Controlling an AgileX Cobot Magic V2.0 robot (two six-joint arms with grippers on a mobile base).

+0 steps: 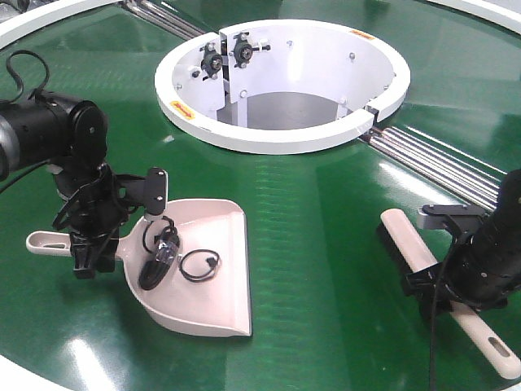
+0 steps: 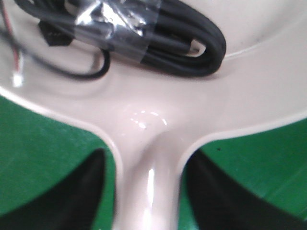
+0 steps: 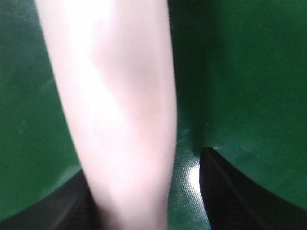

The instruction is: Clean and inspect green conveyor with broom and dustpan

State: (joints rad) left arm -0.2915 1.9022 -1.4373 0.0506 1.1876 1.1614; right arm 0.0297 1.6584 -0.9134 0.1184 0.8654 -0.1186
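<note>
The pale pink dustpan (image 1: 216, 236) lies flat on the green conveyor (image 1: 326, 244), left of centre, with a black cable bundle (image 1: 159, 261) and a small cable loop (image 1: 199, 265) in it. My left gripper (image 1: 91, 259) is low over its handle. In the left wrist view my left gripper (image 2: 146, 191) has a jaw on each side of the dustpan (image 2: 144, 124) handle, with a thin strip of belt showing at the left one. The broom (image 1: 407, 236) lies on the belt at right. My right gripper (image 1: 435, 297) straddles its handle. In the right wrist view the broom (image 3: 120, 105) is against the left jaw, and my right gripper (image 3: 144, 172) is open.
The white ring-shaped hub (image 1: 269, 140) stands at the back centre. Silver rods (image 1: 440, 163) cross the belt at right, behind the right arm. The belt's white outer rim (image 1: 24, 371) runs along the near left edge. The cable bundle (image 2: 158, 43) fills the top of the left wrist view.
</note>
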